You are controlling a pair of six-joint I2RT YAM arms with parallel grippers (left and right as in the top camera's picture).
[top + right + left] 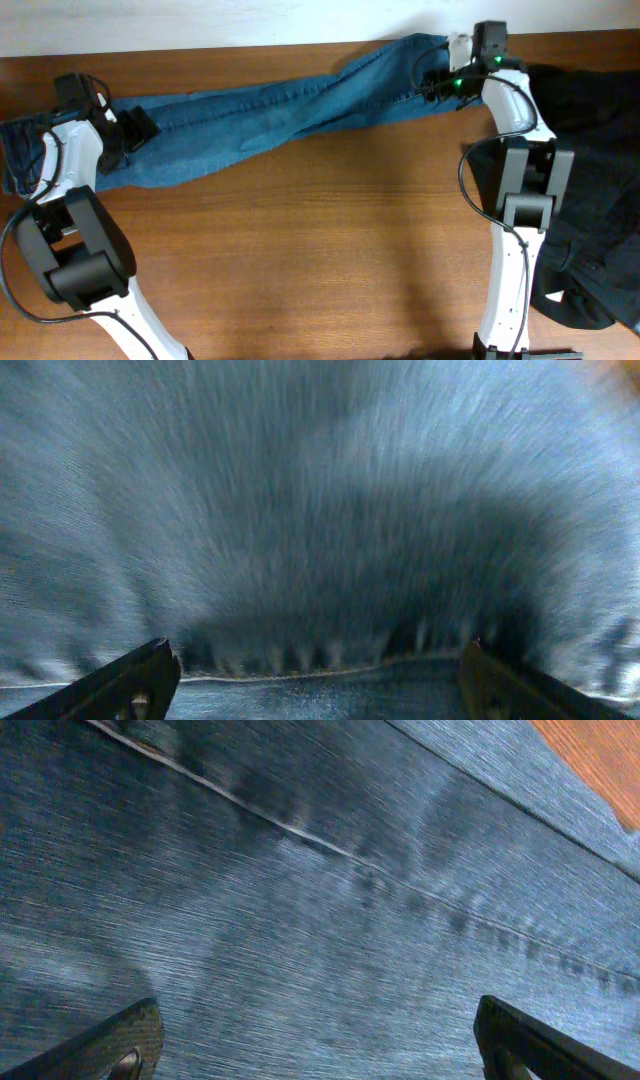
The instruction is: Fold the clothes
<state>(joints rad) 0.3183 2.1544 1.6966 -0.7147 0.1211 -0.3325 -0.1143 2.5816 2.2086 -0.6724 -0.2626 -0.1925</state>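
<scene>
Jeans (pixel 270 115) lie stretched along the far side of the table (pixel 320 250), spanning between both arms. Denim is heavyish and limp but grippy, so its thick seamed ends should hold best. The left gripper (pixel 320 1040) and right gripper (pixel 320 680) are spread wide over the cloth; contact is possible, though blur hides it. A black garment (pixel 590 180) lies at the right.

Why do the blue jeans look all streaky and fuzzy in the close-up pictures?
Right wrist view: the blue denim jeans smear into streaks fanning outward, which looks like motion blur, while the dark fingers look sharper. Left wrist view: milder streaks, the seam is readable. Overhead view: sharp, with soft shadows on the brown wooden table.
</scene>
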